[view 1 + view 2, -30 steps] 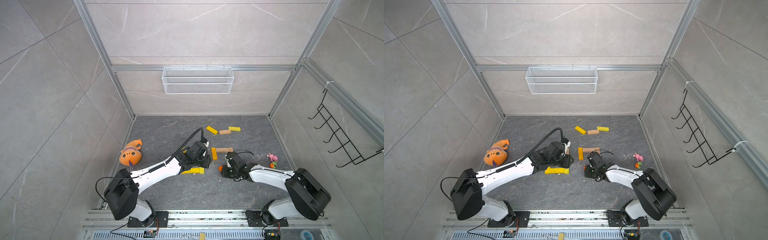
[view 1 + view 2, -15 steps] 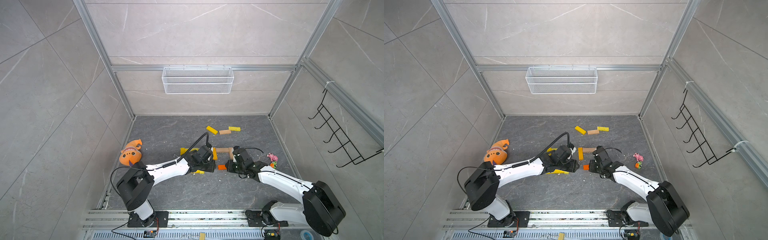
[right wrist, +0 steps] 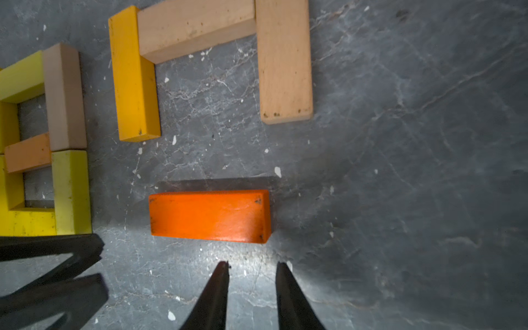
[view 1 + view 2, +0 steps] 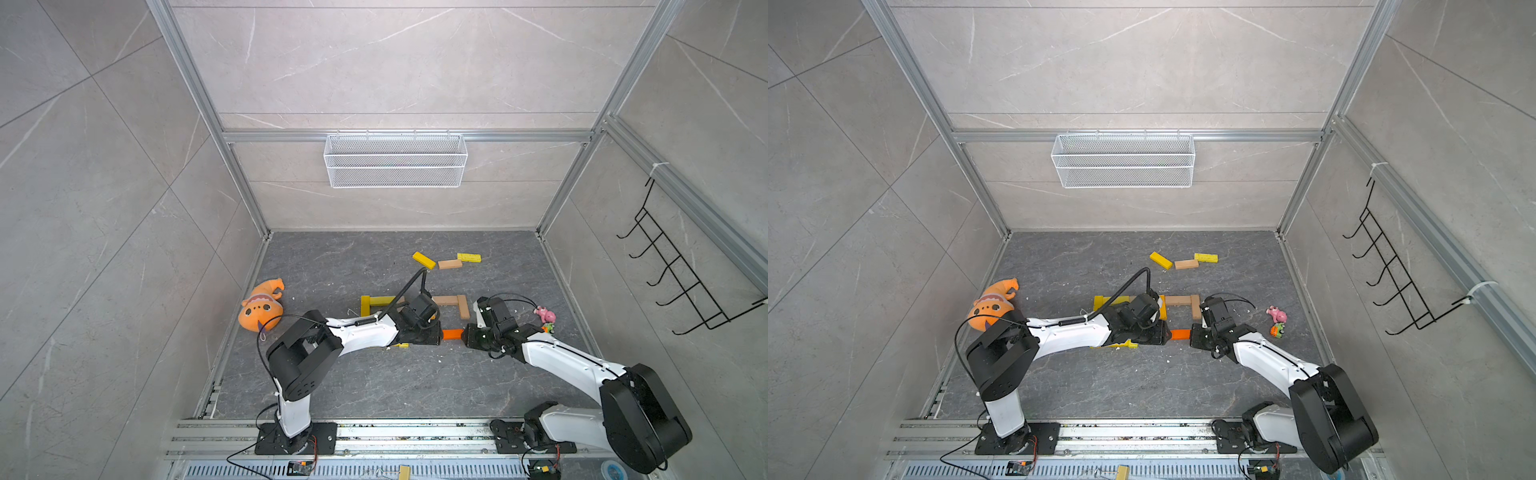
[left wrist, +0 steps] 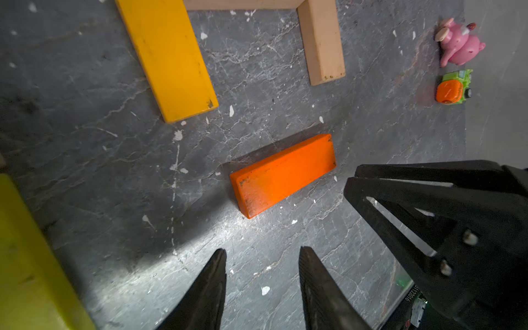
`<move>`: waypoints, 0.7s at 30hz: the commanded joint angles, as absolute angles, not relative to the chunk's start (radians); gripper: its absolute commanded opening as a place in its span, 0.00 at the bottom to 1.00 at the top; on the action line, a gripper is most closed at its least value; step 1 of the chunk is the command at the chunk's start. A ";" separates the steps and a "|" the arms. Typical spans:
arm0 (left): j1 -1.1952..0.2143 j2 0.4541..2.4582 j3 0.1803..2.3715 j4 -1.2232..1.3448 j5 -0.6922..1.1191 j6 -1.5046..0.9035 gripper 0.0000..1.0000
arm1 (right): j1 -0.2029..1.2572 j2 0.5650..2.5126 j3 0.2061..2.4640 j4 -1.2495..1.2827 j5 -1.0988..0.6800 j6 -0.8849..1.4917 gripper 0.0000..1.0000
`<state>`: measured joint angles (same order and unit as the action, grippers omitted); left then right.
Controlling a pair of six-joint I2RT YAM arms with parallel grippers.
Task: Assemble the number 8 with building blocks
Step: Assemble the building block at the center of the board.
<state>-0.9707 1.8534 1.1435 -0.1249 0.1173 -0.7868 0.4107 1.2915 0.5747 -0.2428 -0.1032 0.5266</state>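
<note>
a second ago the orange block (image 4: 452,333) sat under the right gripper (image 3: 253,264); now it lies flat and free, lower centre of both top views, between that and the left gripper (image 5: 261,251). both stand narrowly parted, empty, tips just short of it.

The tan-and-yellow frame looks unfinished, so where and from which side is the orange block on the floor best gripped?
Grip the orange block at mid-length, across its narrow width, coming straight down from above. It lies flat, and both long edges look free: the yellow block and tan block stand apart from it.
</note>
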 commanded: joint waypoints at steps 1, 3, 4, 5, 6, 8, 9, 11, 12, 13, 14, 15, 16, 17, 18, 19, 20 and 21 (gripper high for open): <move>-0.982 1.878 1.188 -0.087 0.145 -0.821 0.44 | 0.407 1.316 0.572 -0.268 -0.116 0.509 0.32; -0.982 1.889 1.190 -0.081 0.140 -0.831 0.44 | 0.407 1.339 0.583 -0.269 -0.125 0.508 0.32; -0.982 1.895 1.193 -0.084 0.135 -0.838 0.43 | 0.407 1.354 0.589 -0.269 -0.131 0.508 0.32; -0.982 1.899 1.195 -0.084 0.129 -0.842 0.43 | 0.407 1.362 0.592 -0.265 -0.134 0.507 0.31; -0.982 1.903 1.199 -0.081 0.130 -0.845 0.43 | 0.407 1.368 0.596 -0.267 -0.134 0.507 0.31; -0.982 1.915 1.206 -0.076 0.131 -0.852 0.43 | 0.407 1.379 0.603 -0.263 -0.134 0.504 0.31; -0.982 1.922 1.210 -0.072 0.135 -0.855 0.43 | 0.407 1.388 0.609 -0.262 -0.139 0.501 0.31; -0.983 1.932 1.216 -0.069 0.135 -0.860 0.42 | 0.407 1.405 0.621 -0.261 -0.144 0.497 0.31; -0.982 1.937 1.217 -0.067 0.135 -0.864 0.42 | 0.407 1.412 0.623 -0.258 -0.144 0.495 0.31; -0.982 1.942 1.219 -0.064 0.135 -0.866 0.42 | 0.407 1.420 0.627 -0.253 -0.150 0.497 0.31; -0.982 1.948 1.222 -0.063 0.135 -0.868 0.41 | 0.407 1.427 0.630 -0.249 -0.156 0.497 0.31; -0.982 1.953 1.225 -0.062 0.134 -0.869 0.41 | 0.407 1.432 0.633 -0.244 -0.161 0.500 0.31; -0.982 1.958 1.228 -0.062 0.133 -0.871 0.41 | 0.407 1.437 0.636 -0.239 -0.168 0.501 0.31; -0.982 1.963 1.231 -0.062 0.132 -0.872 0.40 | 0.407 1.442 0.638 -0.234 -0.173 0.504 0.31; -0.982 1.966 1.233 -0.060 0.130 -0.873 0.39 | 0.407 1.443 0.640 -0.230 -0.178 0.507 0.31; -0.982 1.970 1.237 -0.060 0.129 -0.874 0.38 | 0.408 1.445 0.640 -0.227 -0.181 0.510 0.31; -0.982 1.975 1.241 -0.061 0.127 -0.874 0.36 | 0.408 1.446 0.637 -0.219 -0.187 0.515 0.31; -0.982 1.980 1.245 -0.060 0.126 -0.874 0.35 | 0.408 1.449 0.635 -0.211 -0.194 0.518 0.31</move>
<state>-0.9821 1.9640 1.2148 -0.0799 0.1337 -0.8608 0.4099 1.4338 0.6212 -0.2256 -0.1680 0.5198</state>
